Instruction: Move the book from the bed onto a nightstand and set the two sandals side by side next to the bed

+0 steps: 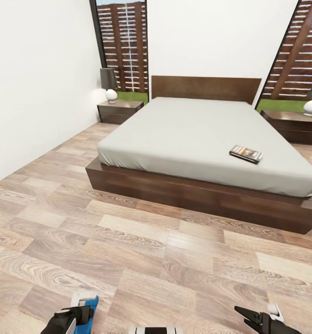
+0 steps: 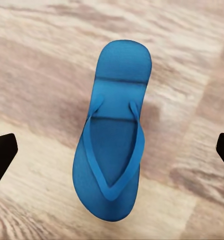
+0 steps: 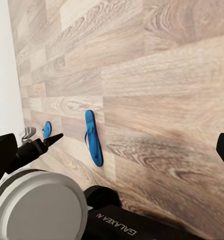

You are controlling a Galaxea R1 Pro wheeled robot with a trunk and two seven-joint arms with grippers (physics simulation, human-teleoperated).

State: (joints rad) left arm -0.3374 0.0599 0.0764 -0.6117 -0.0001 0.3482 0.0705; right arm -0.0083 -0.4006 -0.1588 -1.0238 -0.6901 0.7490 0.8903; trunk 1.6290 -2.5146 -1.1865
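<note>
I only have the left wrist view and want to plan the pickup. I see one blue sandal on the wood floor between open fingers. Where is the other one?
Observer: The second sandal lies on the floor apart from the first sandal, nearer the white wall.
Operator: And the book?
Observer: The book lies flat on the bed, near its foot.
Operator: Any nightstand close?
Observer: The left nightstand and the right nightstand flank the headboard.

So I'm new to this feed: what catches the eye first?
The big grey bed fills the room's middle, with a small book lying near its right edge. Closer in, a bright blue sandal lies flat on the wood floor, between the left gripper's spread jaws.
</note>
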